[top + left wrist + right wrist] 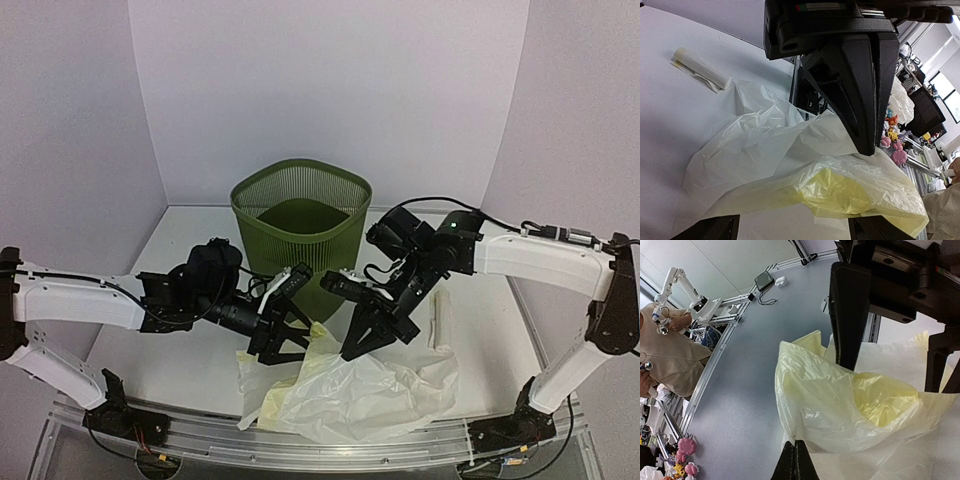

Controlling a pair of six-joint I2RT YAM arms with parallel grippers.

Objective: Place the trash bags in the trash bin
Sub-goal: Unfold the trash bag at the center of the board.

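**Bag low at the near edge, bin behind: you must lift away from you**

You have the table [490, 360] in front of you, and the biggest thing on it is the trash bags [350, 395]. This is one wide sheet of pale yellowish film. It lies crumpled near the front edge, with its long side running from left to right. Only one fold of it stands up, between the two arms.

The trash bin [330, 245] is upright behind that fold, toward the back wall. Its mouth is open and no film is inside. Almost all of the bag lies on the near side of the bin and lower than the rim.

The right gripper [352, 352] points down onto the raised fold. Its fingers [795, 460] are pressed together, and in both wrist views the film runs up to their tips, so I judge that they pinch it. The left gripper [290, 350] is just beside it on the same fold. Its fingers [847, 315] are apart, with the yellow fold between them, and I do not see them pressing it.

Both grippers are near the bin, and the left one stands more directly in front of its mouth. A small roll of film [441, 322] lies to the right of the right gripper, apart from the bag.
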